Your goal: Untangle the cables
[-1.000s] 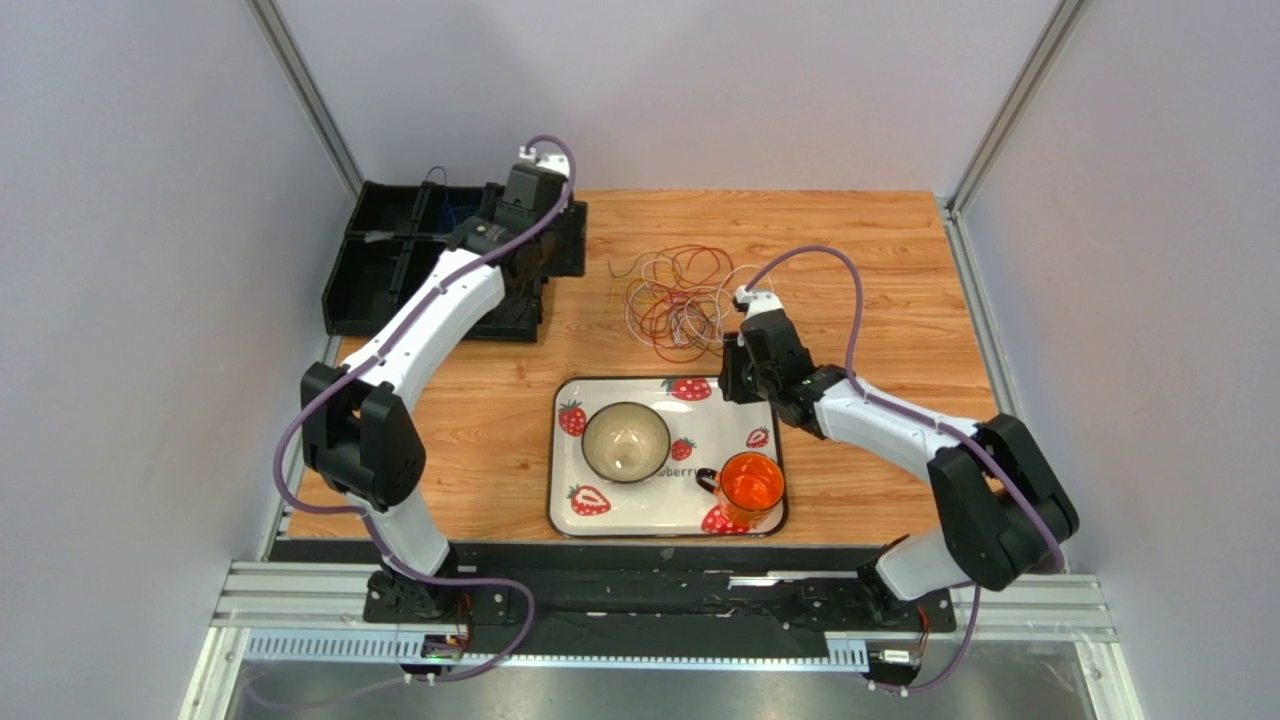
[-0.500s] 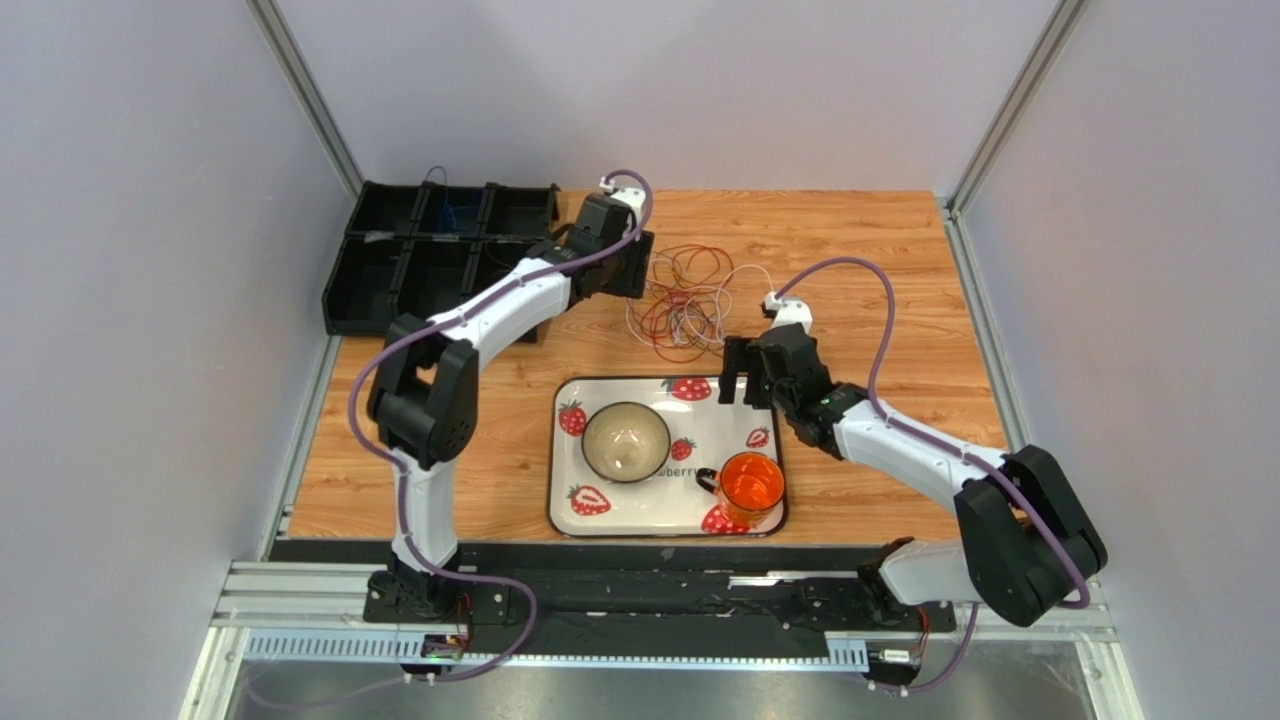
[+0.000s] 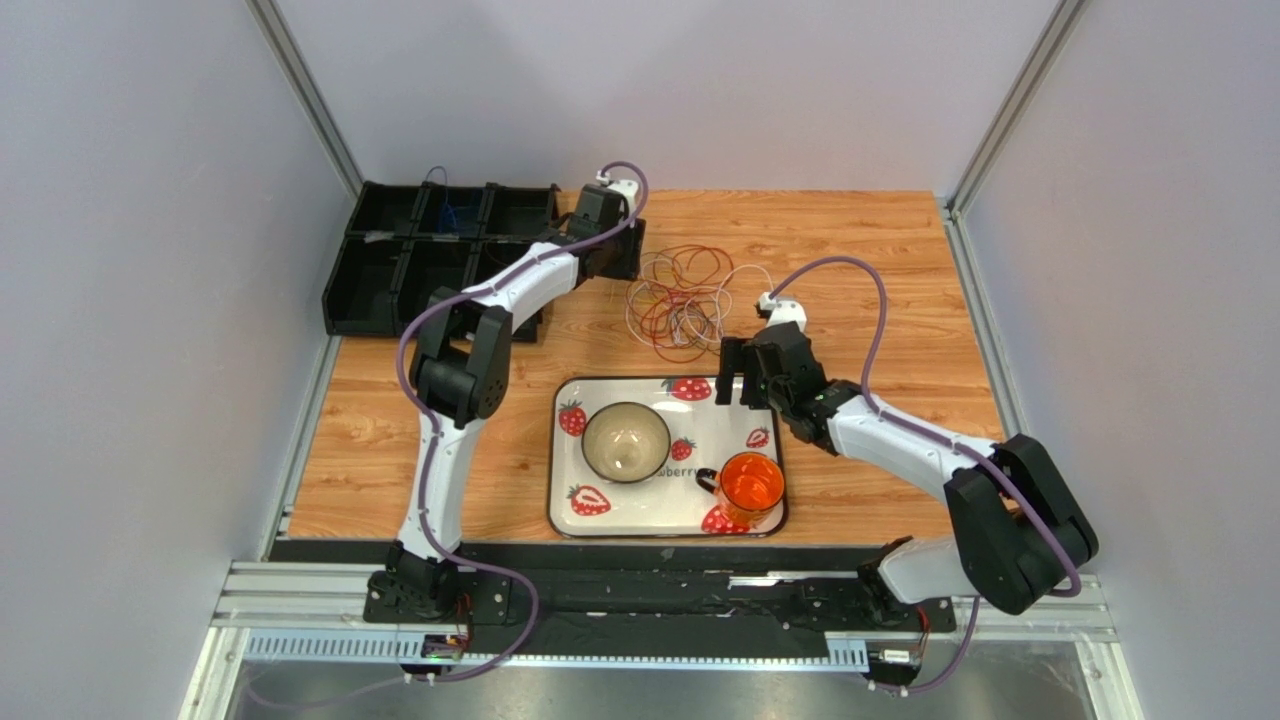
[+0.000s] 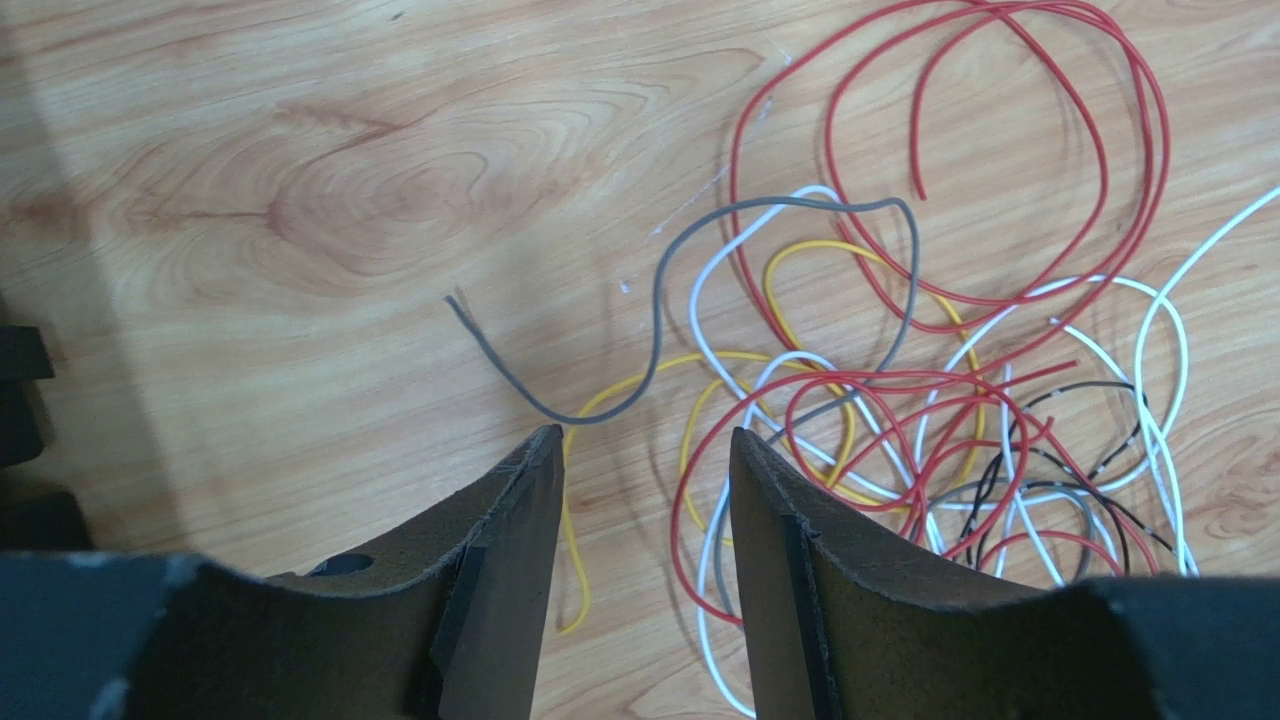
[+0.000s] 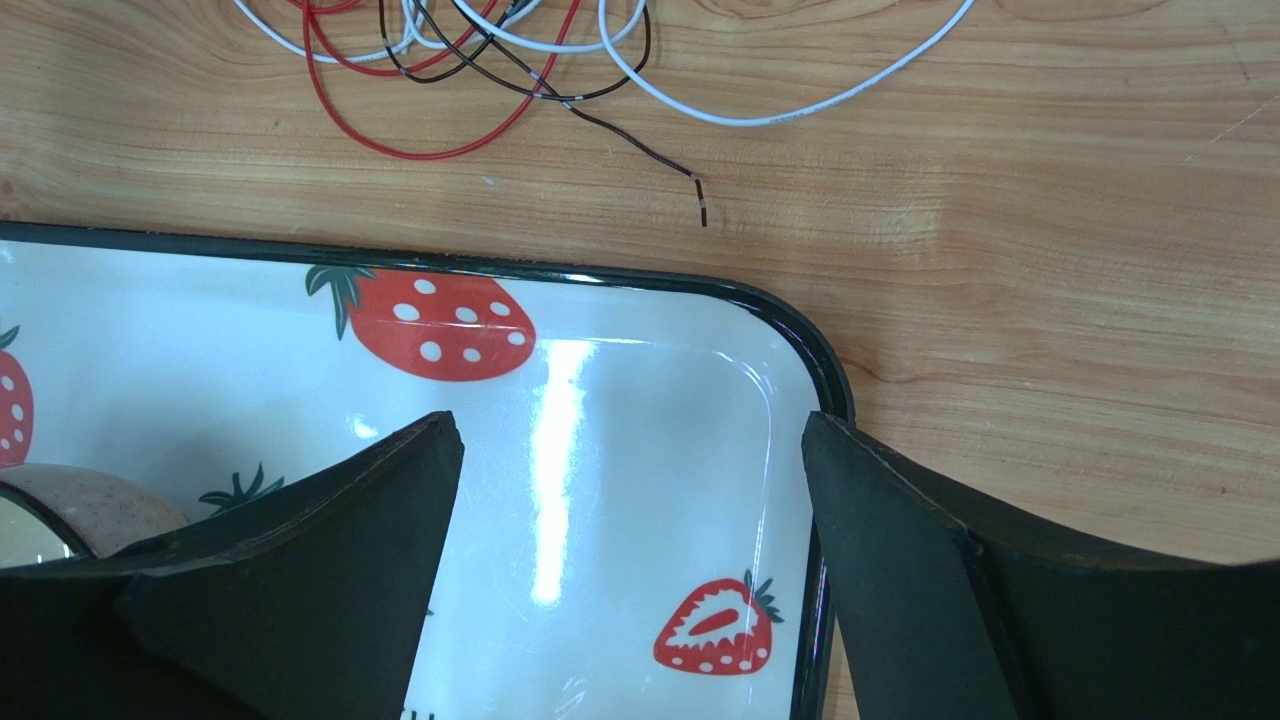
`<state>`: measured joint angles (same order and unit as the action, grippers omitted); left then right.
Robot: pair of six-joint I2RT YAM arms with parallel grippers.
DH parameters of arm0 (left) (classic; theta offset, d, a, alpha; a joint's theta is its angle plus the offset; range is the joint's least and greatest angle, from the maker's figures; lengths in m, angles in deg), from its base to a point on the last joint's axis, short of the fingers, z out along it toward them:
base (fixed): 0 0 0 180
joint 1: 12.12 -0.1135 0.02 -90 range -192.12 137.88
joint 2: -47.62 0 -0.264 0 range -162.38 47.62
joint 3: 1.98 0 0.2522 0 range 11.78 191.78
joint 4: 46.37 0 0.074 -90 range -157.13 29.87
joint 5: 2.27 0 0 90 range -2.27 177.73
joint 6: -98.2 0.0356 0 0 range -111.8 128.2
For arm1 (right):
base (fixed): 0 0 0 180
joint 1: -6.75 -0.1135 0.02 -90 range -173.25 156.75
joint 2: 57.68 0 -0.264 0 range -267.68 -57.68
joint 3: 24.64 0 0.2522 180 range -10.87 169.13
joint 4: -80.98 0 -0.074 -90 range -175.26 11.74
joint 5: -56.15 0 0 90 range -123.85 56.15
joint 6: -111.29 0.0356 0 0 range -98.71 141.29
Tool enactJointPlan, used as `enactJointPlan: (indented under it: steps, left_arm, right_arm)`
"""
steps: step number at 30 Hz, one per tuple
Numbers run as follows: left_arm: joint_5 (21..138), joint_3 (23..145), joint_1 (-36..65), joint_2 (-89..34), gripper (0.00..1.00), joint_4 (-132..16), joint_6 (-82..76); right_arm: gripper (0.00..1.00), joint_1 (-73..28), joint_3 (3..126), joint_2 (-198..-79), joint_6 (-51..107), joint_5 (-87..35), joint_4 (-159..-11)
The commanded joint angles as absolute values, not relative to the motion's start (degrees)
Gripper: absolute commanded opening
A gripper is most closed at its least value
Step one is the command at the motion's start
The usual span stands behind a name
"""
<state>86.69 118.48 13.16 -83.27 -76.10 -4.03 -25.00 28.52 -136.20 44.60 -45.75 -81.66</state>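
Left claw: jaws partly apart and empty, poised low over the bench at the tangle's left fringe. A yellow cable runs along the gap beneath, so the claw is evidently lined up to take that strand. Right claw: spread wide, grasping nothing, hanging over the far right corner of the strawberry tray, just short of the heap. The cables lie knotted mid-bench toward its far edge, beyond the tray. Judgement: separation hardly begun.
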Motion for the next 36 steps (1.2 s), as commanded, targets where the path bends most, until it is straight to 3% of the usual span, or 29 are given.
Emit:
enactJointPlan:
  steps: [1,14,24,36]
  left_arm:
    - [86.76,122.25,13.55,-83.68,0.52,-75.77,-4.45]
    - [87.03,118.38,13.55,-81.93,0.46,-78.58,-7.09]
    - [86.85,120.24,13.63,-83.43,0.34,-80.61,-7.18]
    - [85.79,121.73,13.55,-84.83,0.31,-82.45,-7.53]
  right_arm:
    - [0.88,-24.63,31.05,-136.6,44.67,-45.89,-83.85]
    - [0.87,-24.63,32.1,-137.92,44.58,-45.63,-82.97]
    - [0.85,-24.63,32.98,-138.89,44.4,-45.36,-82.27]
    - [0.85,-24.63,33.6,-139.5,44.4,-45.18,-81.74]
